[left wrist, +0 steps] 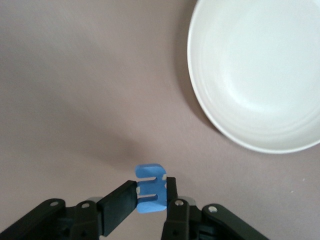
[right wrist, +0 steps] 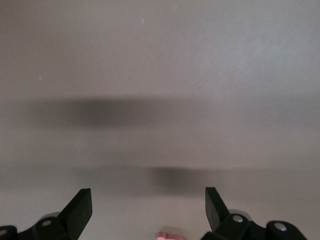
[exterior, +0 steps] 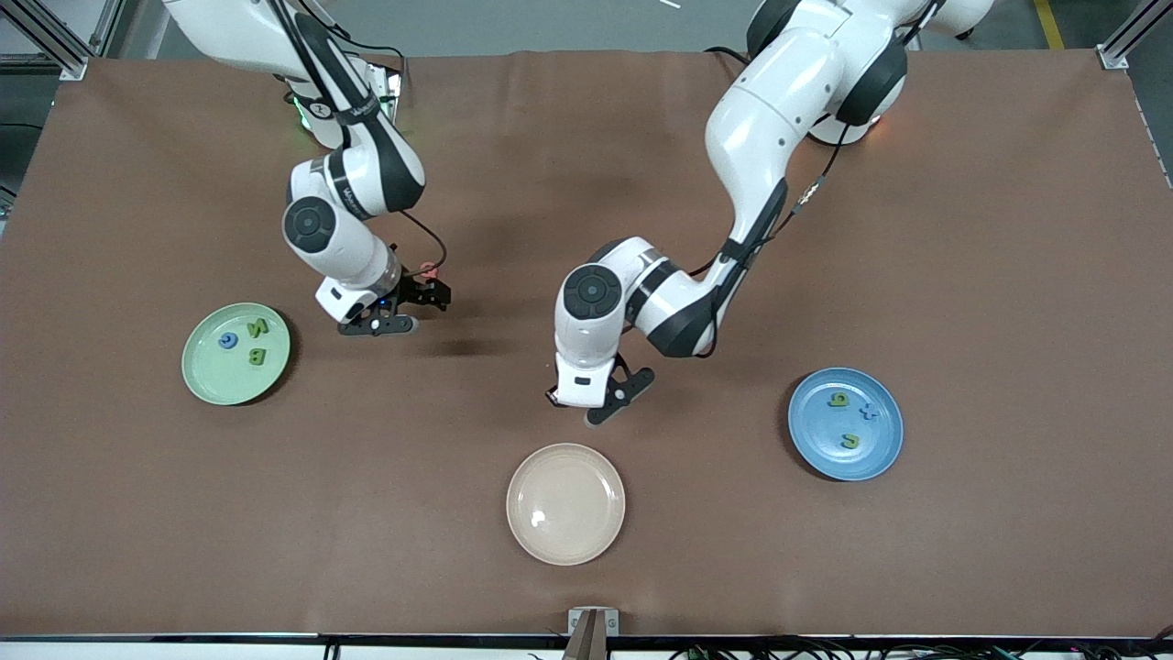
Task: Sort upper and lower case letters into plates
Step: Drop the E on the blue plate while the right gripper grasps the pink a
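My left gripper (left wrist: 151, 194) (exterior: 612, 401) is shut on a small blue letter (left wrist: 151, 189) shaped like an E, over bare table close to the cream plate. My right gripper (right wrist: 148, 206) (exterior: 405, 308) stands open and low over the table, nothing between its fingers. The pink letter (exterior: 426, 270) (right wrist: 170, 235) lies just beside it. The pale green plate (exterior: 206, 378) holds a blue letter (exterior: 227, 340) and two green letters, N (exterior: 258, 327) and B (exterior: 257, 356). The blue plate (exterior: 875, 458) holds two green letters (exterior: 838, 399) (exterior: 849, 441) and a blue one (exterior: 867, 412).
An empty cream-beige plate (exterior: 565, 541) (left wrist: 260, 75) sits nearest the front camera, midway along the table. Brown tabletop (exterior: 962, 229) stretches between the plates, with a metal bracket (exterior: 592, 623) at its front edge.
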Robot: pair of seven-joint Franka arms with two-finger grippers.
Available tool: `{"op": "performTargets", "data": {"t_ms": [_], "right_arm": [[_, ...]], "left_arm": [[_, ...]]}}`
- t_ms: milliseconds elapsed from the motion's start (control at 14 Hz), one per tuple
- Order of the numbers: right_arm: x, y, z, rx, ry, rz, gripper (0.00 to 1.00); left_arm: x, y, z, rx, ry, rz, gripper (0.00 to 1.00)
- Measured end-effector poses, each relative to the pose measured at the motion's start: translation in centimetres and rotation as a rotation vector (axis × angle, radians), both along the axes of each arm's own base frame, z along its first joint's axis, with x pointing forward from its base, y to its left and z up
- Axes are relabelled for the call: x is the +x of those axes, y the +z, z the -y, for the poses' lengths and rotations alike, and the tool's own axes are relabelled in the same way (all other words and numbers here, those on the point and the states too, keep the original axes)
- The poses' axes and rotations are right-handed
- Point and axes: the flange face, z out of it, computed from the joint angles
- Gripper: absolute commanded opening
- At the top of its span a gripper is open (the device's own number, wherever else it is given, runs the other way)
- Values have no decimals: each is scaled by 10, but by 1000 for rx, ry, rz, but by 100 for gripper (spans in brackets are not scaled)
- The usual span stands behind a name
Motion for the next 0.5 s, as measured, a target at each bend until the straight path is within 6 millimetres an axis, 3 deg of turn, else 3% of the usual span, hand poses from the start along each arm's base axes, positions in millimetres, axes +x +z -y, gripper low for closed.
{"op": "performTargets", "data": {"t_ms": [215, 501], "right_arm": [[-24, -17, -5, -10, 5, 12, 100], [-47, -31, -8, -24, 22, 0, 100]], "left_arm": [[10, 23, -61, 83, -69, -7, 0], [15, 42, -189, 163, -130, -51, 0]]}}
